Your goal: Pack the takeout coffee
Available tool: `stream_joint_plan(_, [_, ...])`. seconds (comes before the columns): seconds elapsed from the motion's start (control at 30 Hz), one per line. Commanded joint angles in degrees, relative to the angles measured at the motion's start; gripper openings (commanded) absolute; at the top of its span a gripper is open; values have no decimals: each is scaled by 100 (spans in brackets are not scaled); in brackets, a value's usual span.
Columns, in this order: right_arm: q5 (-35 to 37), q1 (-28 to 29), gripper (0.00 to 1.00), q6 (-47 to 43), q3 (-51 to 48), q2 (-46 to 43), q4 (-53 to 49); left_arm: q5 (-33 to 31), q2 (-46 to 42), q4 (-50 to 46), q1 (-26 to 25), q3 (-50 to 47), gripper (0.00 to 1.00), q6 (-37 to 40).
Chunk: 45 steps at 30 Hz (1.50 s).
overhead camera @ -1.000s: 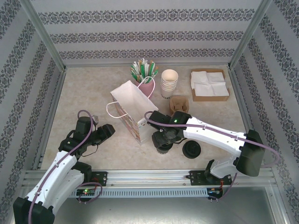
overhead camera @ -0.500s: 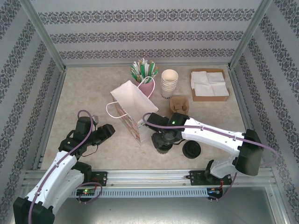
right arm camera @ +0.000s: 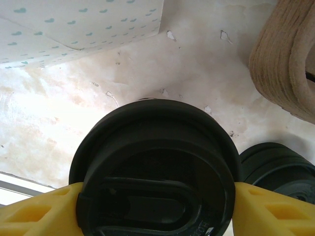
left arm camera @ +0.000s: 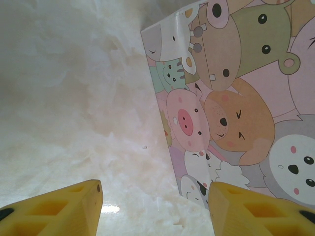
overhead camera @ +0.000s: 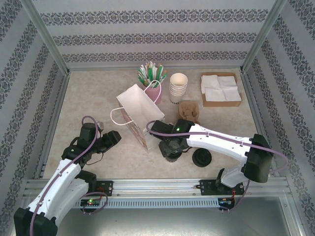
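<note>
Takeout coffee: the takeout coffee (right arm camera: pixel 155 162), a small paper cup under a round black plastic lid, is between the right arm's fingers near the front middle of the table, just right of the bag's near corner. I cannot tell whether it rests on the table or hangs clear of it.
Right gripper: the right gripper (overhead camera: pixel 171 147) grasps the takeout coffee, with its yellow fingers (right arm camera: pixel 42 214) pressed against both sides of the lid.
Left gripper: the left gripper (left arm camera: pixel 155 206) is low over the table, its yellow fingers spread with nothing between them, facing the bag's printed side.
Bag: the white paper gift bag (overhead camera: pixel 135 110), printed with cartoon animals and fitted with looped handles, sits between the two grippers.
Loose lid: a low black plastic lid (overhead camera: pixel 202 157) lies just right of the coffee.
Carrier: a brown pulp cup carrier (overhead camera: pixel 190 110) lies behind the coffee.
Back row: stacked cream paper cups (overhead camera: pixel 178 86), a pink cup of sticks (overhead camera: pixel 156 92) and a cardboard tray of white napkins (overhead camera: pixel 220 89).
Surface: beige marbled table (overhead camera: pixel 93 98).
</note>
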Motion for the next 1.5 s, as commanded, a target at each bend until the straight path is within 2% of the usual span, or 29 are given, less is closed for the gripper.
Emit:
stream_joint_plan(0.0, [-436, 45, 69, -27, -620, 391, -599, -56, -59, -107, -75, 136, 60, 69])
stream_joint_plan(0.23, [-269, -31, 70, 94, -478, -228, -659, -46, -38, -80, -79, 162, 60, 50])
stream_joint_plan(0.5, [-318, -58, 70, 162, -610, -358, -694, -26, -29, -61, -79, 173, 59, 21])
stream_joint_plan(0.83, [67, -75, 86, 270, -293, -718, -704, -44, 93, 7, -125, 251, 59, 12])
stream_joint_plan(1.03, [75, -157, 89, 296, -147, -1008, -762, -53, 258, 65, -137, 364, 59, 60])
stream_joint_plan(1.27, [-14, -433, 87, 201, -164, -1403, -507, -46, 394, 113, -141, 425, 59, 112])
stream_joint_plan(1.47, [-214, -462, 78, 151, -377, -1100, -396, -53, 329, 96, -156, 374, 59, 79])
